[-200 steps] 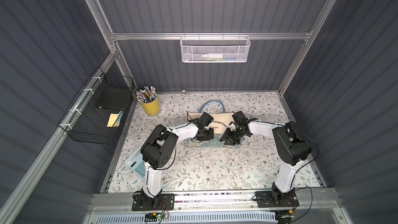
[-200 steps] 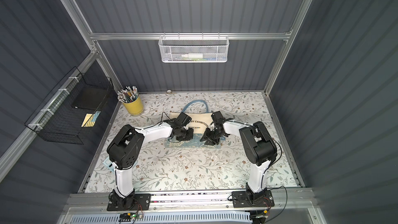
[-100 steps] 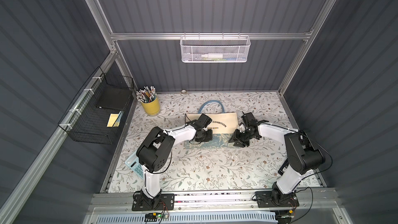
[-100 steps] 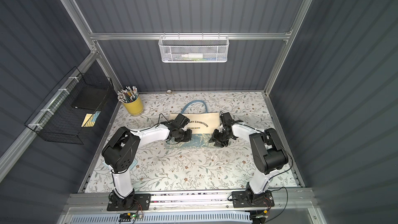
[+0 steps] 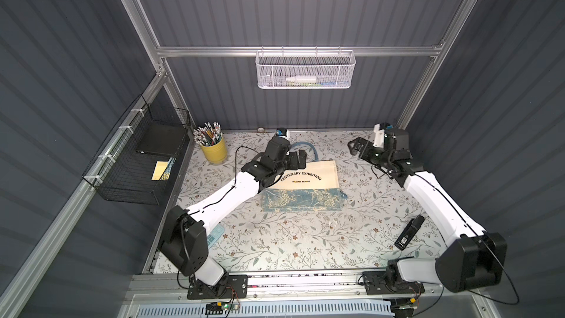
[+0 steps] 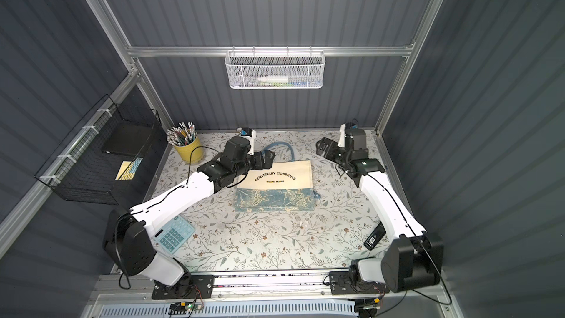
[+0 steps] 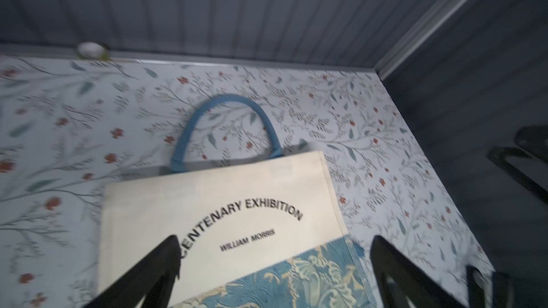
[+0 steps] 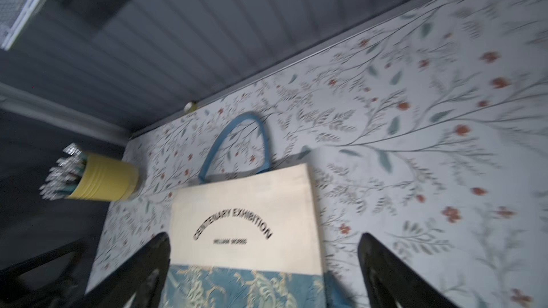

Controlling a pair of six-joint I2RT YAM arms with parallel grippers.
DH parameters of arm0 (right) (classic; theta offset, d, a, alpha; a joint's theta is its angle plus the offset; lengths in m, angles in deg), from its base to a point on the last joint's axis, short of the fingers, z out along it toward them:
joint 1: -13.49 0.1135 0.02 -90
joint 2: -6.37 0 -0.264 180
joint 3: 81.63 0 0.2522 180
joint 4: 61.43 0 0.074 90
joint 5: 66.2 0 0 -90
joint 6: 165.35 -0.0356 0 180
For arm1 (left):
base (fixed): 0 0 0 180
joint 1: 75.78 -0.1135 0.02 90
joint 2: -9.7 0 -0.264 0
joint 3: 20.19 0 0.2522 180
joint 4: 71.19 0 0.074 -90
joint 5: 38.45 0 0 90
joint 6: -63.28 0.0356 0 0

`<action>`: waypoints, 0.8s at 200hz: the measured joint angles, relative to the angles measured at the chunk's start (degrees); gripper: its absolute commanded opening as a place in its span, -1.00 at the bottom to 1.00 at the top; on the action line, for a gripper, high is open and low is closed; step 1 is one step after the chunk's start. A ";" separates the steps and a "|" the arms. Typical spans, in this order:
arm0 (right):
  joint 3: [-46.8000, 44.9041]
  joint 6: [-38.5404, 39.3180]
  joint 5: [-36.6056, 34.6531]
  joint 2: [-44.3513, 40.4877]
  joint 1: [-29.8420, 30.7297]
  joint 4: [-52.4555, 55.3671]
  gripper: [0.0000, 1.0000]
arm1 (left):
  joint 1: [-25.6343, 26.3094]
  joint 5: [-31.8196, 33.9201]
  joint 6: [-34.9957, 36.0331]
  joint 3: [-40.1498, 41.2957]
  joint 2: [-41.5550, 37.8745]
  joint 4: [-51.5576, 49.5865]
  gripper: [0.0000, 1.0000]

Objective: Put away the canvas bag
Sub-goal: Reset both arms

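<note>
Bag: cream canvas bag with blue rope handles (image 5: pixel 308 175) is lying flat.
Claws: left gripper (image 5: pixel 301 159) and right gripper (image 5: pixel 356 148) are standing apart, holding nothing.
Tip: probably should be pinching both far corners evenly.

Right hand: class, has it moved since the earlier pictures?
Yes. The right hand has left the bag and swung back toward the rear right corner post.

Left arm (image 5: pixel 226 197) reached forward and inward, wrist bent. Left gripper (image 5: pixel 301 159) pointed toward the right arm's side, jaws wide apart, nothing between them. Right arm (image 5: pixel 434 197) stretched forward along its own side. Right gripper (image 5: pixel 354 147) aimed inward at the left one, jaws also spread, empty. Grippers well apart.
</note>
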 measured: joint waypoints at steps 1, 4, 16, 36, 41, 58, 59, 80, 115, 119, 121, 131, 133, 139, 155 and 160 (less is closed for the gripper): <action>-0.28 0.11 -0.46 -0.17 -0.09 -0.33 0.97 | -0.07 0.35 0.11 0.22 -0.17 0.15 0.99; -1.66 0.81 -2.27 -1.07 -0.50 -1.51 0.97 | -0.52 2.62 0.59 1.42 -1.14 0.83 0.99; -8.70 4.68 -8.35 -5.01 -1.60 -8.50 0.98 | -1.92 10.84 1.53 6.40 -3.96 4.20 0.99; -25.86 12.76 -16.39 -11.28 -2.49 -27.32 0.97 | -4.87 29.99 2.34 21.09 -8.92 15.21 0.99; -30.56 13.92 -17.38 -11.80 -2.91 -32.59 0.97 | -6.14 33.40 2.60 24.85 -9.77 17.16 1.00; -41.44 15.54 -18.58 -9.46 -5.42 -44.57 0.97 | -10.86 41.64 1.57 31.85 -9.27 17.55 0.99; -41.75 15.56 -18.60 -9.20 -5.55 -44.89 0.97 | -11.06 41.97 1.38 31.91 -9.11 17.38 1.00; -45.40 16.65 -18.67 -1.81 -7.98 -52.35 0.98 | -16.11 51.06 -6.12 29.57 -3.19 10.14 0.99; -46.16 17.29 -15.10 5.03 -9.53 -65.16 0.97 | -18.91 59.67 -20.04 26.45 7.45 0.87 0.99; -46.60 17.29 -14.69 5.44 -9.90 -66.62 0.98 | -19.02 60.17 -20.72 26.82 8.11 0.81 0.99; -46.80 17.25 -14.45 5.57 -10.03 -67.25 0.98 | -19.06 60.41 -21.20 27.12 8.44 0.96 0.99; -48.39 17.31 -13.03 6.40 -10.88 -71.04 0.97 | -19.39 61.11 -22.03 29.35 9.31 2.75 0.99; -48.74 17.29 -12.76 6.51 -11.06 -71.60 0.97 | -19.45 61.09 -21.66 30.08 9.31 3.54 0.99; -49.55 17.35 -11.89 6.78 -11.41 -72.85 0.97 | -19.65 61.11 -20.48 32.04 9.27 6.08 0.99; -50.99 17.97 -9.16 7.26 -11.69 -75.82 0.98 | -20.15 57.64 -11.54 40.46 8.09 21.79 0.99; -51.23 18.16 -8.37 7.56 -11.69 -76.89 0.97 | -20.52 55.34 -7.85 43.52 7.67 27.78 0.99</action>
